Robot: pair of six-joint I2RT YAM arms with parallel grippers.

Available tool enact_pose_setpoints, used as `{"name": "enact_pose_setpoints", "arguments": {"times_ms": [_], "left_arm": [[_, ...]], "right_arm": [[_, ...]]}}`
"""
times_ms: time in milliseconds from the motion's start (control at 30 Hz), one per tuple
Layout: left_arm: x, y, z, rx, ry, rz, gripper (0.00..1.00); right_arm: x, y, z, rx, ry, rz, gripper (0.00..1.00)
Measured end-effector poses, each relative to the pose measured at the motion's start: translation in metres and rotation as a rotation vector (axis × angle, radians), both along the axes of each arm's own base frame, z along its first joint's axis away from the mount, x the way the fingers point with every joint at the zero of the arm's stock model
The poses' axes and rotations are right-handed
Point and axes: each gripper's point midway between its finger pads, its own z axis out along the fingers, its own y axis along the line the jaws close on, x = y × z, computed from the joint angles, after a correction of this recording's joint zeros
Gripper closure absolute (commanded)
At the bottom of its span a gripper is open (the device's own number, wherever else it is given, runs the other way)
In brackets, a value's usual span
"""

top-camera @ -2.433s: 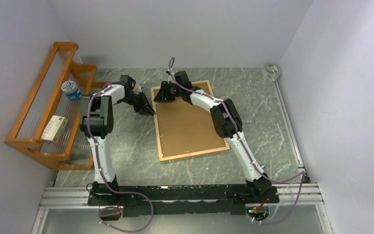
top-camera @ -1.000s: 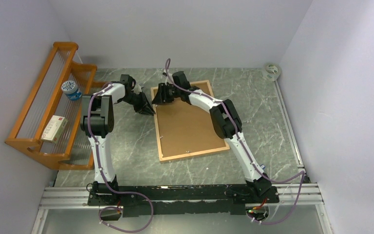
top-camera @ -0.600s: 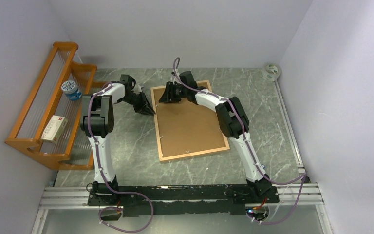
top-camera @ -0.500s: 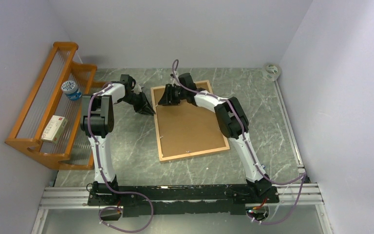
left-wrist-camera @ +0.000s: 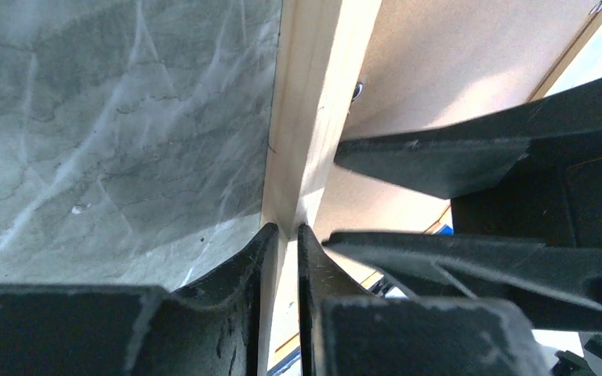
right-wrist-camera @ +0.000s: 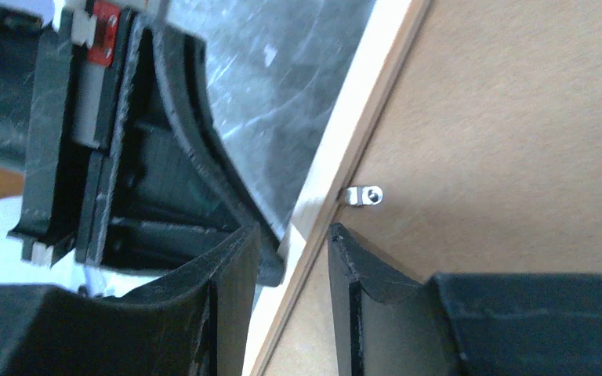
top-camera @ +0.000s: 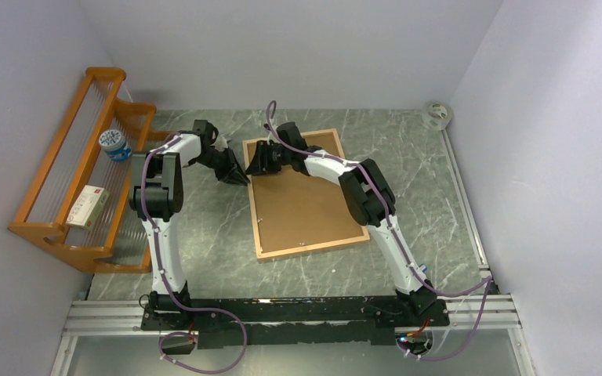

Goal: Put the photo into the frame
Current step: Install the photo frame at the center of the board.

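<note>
Left wrist view shows the left tool (left-wrist-camera: pixel 284 231) clamped on a rail of the frame (left-wrist-camera: pixel 313 94), lying back-up on the tabletop (left-wrist-camera: pixel 125 117), the right tool (right-wrist-camera: pixel 290 235) parted beside it: probably light, stiff, best edge-held.

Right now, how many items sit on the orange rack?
2: a blue bottle toward the far end, a white box nearer the arms. Others may be hidden behind the rack.

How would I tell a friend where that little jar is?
An orange wooden rack stands at the left edge of the table. Of the two things on it, the jar is the round blue one, farther back than the flat white box.
</note>
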Motion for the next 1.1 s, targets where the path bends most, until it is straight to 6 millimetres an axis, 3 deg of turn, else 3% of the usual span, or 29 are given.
{"name": "enact_pose_setpoints", "arguments": {"times_ms": [300, 833, 1000, 1100], "left_arm": [[0.0, 0.0, 0.0, -0.001, 0.001, 0.0, 0.82], [0.0, 0.0, 0.0, -0.005, 0.002, 0.0, 0.8], [0.0, 0.0, 0.0, -0.005, 0.003, 0.001, 0.72], [-0.001, 0.002, -0.001, 0.0, 0.007, 0.004, 0.64]], "right_arm": [[0.019, 0.002, -0.001, -0.024, -0.062, -0.047, 0.59], [0.015, 0.007, 0.0, -0.005, -0.061, -0.023, 0.56], [0.001, -0.006, 0.005, -0.025, -0.054, -0.036, 0.53], [-0.014, -0.021, 0.02, -0.047, -0.045, -0.049, 0.53]]}}
